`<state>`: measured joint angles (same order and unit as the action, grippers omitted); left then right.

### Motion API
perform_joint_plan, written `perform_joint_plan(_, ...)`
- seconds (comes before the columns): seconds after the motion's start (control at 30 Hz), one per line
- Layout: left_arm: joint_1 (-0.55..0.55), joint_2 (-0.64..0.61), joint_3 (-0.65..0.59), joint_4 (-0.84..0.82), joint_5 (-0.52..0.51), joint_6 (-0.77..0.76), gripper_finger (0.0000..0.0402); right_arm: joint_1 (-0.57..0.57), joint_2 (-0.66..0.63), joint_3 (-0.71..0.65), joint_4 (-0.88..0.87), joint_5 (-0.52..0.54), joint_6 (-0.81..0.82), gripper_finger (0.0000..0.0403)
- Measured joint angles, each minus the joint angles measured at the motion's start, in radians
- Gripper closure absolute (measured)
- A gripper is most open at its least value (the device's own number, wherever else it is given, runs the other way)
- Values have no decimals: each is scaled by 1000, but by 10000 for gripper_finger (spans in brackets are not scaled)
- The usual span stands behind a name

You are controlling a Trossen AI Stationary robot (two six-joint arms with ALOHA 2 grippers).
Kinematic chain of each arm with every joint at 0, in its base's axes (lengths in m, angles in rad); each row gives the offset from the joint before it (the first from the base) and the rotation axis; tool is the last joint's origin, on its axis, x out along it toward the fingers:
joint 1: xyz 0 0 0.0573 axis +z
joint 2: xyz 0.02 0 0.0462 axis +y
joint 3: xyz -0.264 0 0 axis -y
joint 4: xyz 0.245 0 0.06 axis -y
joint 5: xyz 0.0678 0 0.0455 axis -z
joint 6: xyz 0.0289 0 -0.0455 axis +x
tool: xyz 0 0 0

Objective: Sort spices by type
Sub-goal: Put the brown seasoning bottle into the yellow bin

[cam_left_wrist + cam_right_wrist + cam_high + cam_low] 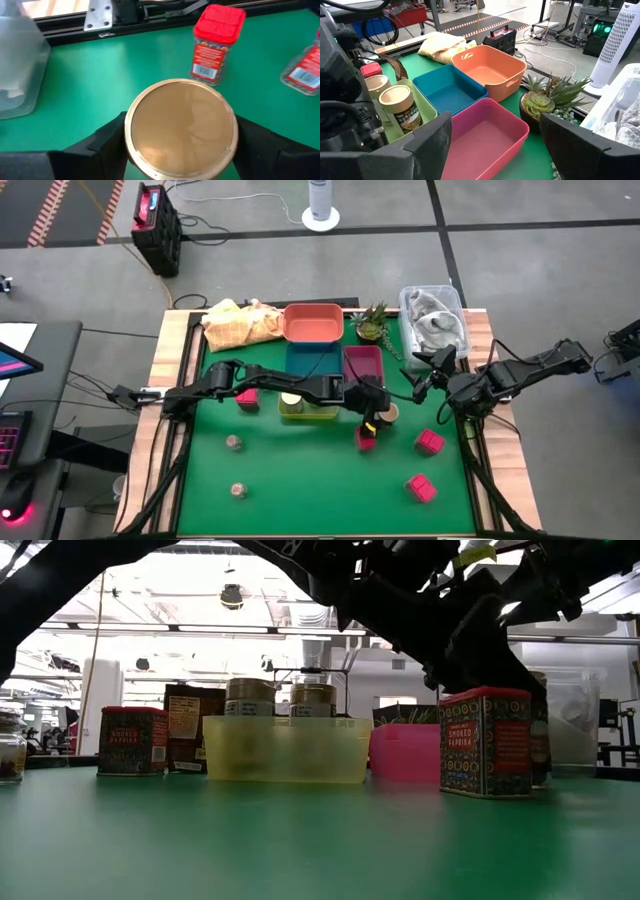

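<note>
My left gripper (378, 410) reaches past the pink tray, pointing right and down at a slant, with a round cream-topped jar (180, 130) between its fingers. Two more such jars (400, 105) stand in the yellow-green tray (307, 412). Pink paprika tins stand on the green mat: one by the left arm (248, 398), one just near of the gripper (366, 438), two further right (430, 442). Two tiny brownish jars (234, 443) stand near the left. A dark brown packet (185, 728) stands behind the tray. My right gripper (428, 375) hangs open by the plant, touching nothing. My left gripper holds the cream-topped jar just below its lid (127, 145), pinched between the two fingers (107, 142), one on each side. The fingers come at a slant from the left, across the upright jar. Whether its base rests on the mat, I cannot tell.
Orange tray (313, 322), teal tray (312, 360) and pink tray (363, 362) sit at the far middle. A potted plant (372, 325), a clear bin of grey cloth (435, 315) and a yellow cloth (240, 323) line the far edge. Bare mat lies at the near middle.
</note>
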<state>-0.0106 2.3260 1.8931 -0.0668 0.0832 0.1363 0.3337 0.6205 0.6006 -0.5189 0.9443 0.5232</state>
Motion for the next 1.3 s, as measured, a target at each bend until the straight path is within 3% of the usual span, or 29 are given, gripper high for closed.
perform_joint_plan(0.3, 20, -85, -2, -120, -8, 89, 133, 0, 0, 0, -1, 0, -8, 76)
perform_joint_plan(0.6, 45, -293, 0, -468, -73, 133, 133, 0, 0, 0, 4, 1, -8, 76)
perform_joint_plan(0.83, 47, -408, 0, -701, -101, 81, 133, 0, 0, 0, 11, 1, -8, 76)
perform_joint_plan(0.97, 42, -416, -8, -726, -129, 61, 133, 0, 1, 1, 24, 1, -9, 76)
perform_joint_plan(1.3, 43, -421, -214, -502, -132, 86, 133, 0, 1, 1, 30, 1, -11, 76)
